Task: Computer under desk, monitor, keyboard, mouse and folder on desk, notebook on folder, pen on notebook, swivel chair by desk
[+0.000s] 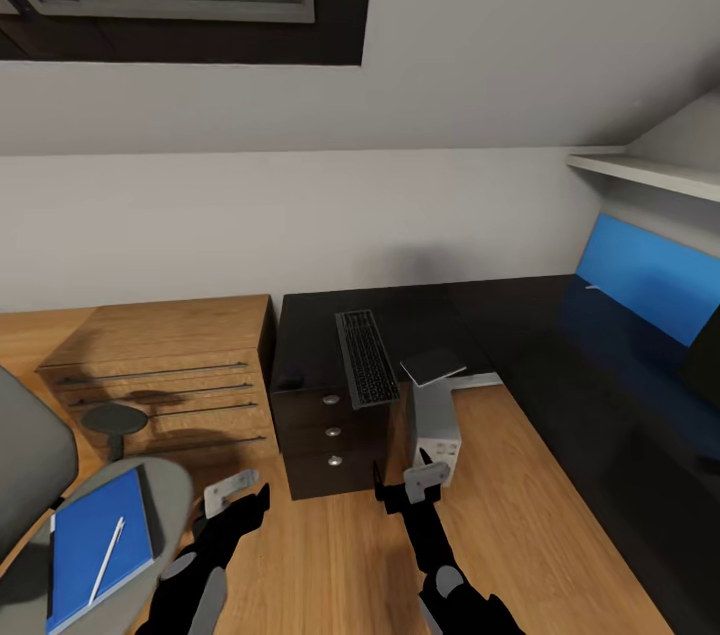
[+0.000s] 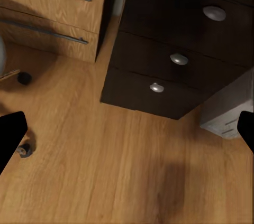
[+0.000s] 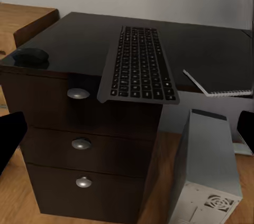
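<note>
The robot stands on the wooden floor facing the surface (image 1: 420,310), with both arms held low in front of the drawer block; the left tool (image 1: 236,497) and the right tool (image 1: 410,485) hang over bare floor, each with its 2 fingers spread apart and nothing between them. On the black top the keyboard (image 1: 366,357) lies lengthwise with its near end jutting over the front edge above the 3 silver knobs (image 3: 78,93); the mouse (image 3: 30,56) sits at the corner towards the wooden dresser (image 1: 165,360), well apart from the keyboard; the notebook (image 1: 433,366) lies on the keyboard's other side, also poking past the edge; the computer (image 1: 437,435) stands on the floor beneath that part, just beside the drawers. The monitor (image 1: 650,290) stands on the long wing to the robot's right. The swivel chair (image 1: 40,475) is close at the left, and on its seat lies the folder (image 1: 98,547) with the pen (image 1: 106,560) resting on it. Judging from this, the folder step seems to be the one in hand: the next move calls for turning towards the chair, taking the pen off first or keeping the folder level so the pen does not roll away; the left tool is the nearer one; the keyboard would also need shifting nearer the monitor.
</note>
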